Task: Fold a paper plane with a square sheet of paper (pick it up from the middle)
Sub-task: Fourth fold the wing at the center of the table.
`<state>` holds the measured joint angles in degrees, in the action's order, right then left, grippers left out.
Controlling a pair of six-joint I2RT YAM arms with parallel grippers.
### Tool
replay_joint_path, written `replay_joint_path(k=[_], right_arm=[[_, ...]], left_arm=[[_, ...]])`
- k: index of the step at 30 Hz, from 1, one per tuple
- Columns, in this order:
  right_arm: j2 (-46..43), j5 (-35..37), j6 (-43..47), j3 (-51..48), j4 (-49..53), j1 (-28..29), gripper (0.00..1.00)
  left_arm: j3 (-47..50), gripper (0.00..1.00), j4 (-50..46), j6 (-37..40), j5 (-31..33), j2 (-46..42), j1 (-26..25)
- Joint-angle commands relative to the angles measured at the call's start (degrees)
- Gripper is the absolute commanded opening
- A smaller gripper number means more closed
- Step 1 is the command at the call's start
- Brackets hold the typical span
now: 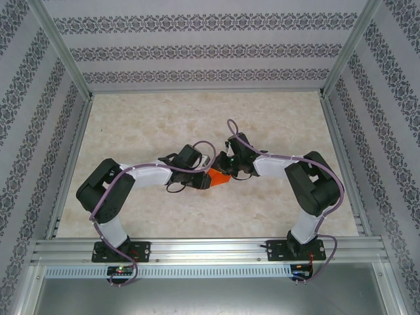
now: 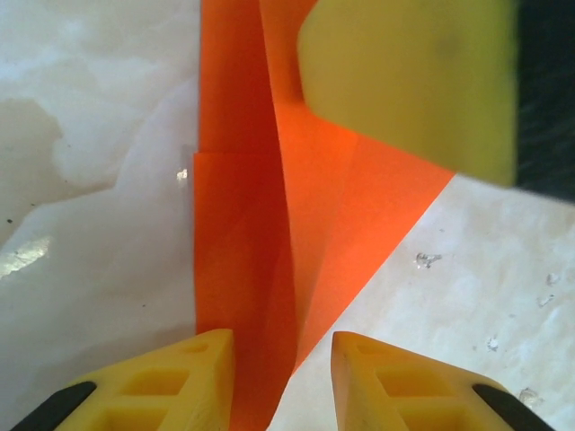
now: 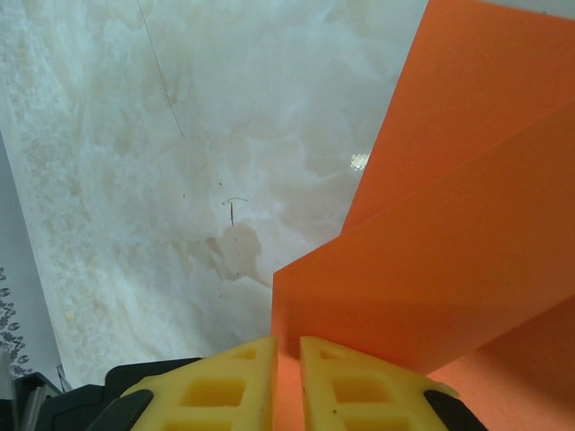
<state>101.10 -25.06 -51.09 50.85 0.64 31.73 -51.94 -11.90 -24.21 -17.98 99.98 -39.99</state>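
The square sheet of paper (image 1: 220, 178) is bright orange and folded into creased layers at the middle of the table, between my two grippers. My left gripper (image 1: 208, 176) reaches in from the left. In the left wrist view its yellow jaws (image 2: 283, 355) stand apart astride a raised fold of the paper (image 2: 260, 242), with a gap on the right side. My right gripper (image 1: 227, 172) comes from the right. In its wrist view the jaws (image 3: 287, 359) are pinched on the edge of an upright orange flap (image 3: 449, 260). One of its yellow fingers (image 2: 413, 81) rests over the paper's far end.
The marble-patterned table (image 1: 164, 118) is bare around the paper. Patterned walls with metal posts (image 1: 79, 79) close in the left, back and right. An aluminium rail (image 1: 210, 248) carrying both arm bases runs along the near edge.
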Motion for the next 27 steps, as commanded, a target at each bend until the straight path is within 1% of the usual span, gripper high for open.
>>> replay_joint_path(k=[1, 13, 19, 22, 27], right_arm=[[-0.49, 0.98, -0.24, 1.26, 0.16, -0.40, 0.15], [-0.64, 1.05, -0.15, 1.47, 0.42, -0.35, 0.15], [-0.57, 1.13, -0.15, 1.50, 0.50, -0.35, 0.15], [-0.63, 1.13, -0.17, 1.47, 0.56, -0.35, 0.15], [-0.47, 0.99, -0.20, 1.54, 0.58, -0.26, 0.15]], left_arm=[[-1.32, 0.33, -1.88, 2.03, 3.00, 0.41, -0.94], [-2.29, 0.28, -3.90, 3.85, 7.60, 1.06, -2.72], [-1.67, 0.29, -2.97, 4.15, 10.59, -0.76, -3.69], [-0.76, 0.31, -2.02, 4.25, 11.26, -2.13, -3.70], [-0.53, 0.32, -2.25, 4.96, 12.44, -2.00, -3.87]])
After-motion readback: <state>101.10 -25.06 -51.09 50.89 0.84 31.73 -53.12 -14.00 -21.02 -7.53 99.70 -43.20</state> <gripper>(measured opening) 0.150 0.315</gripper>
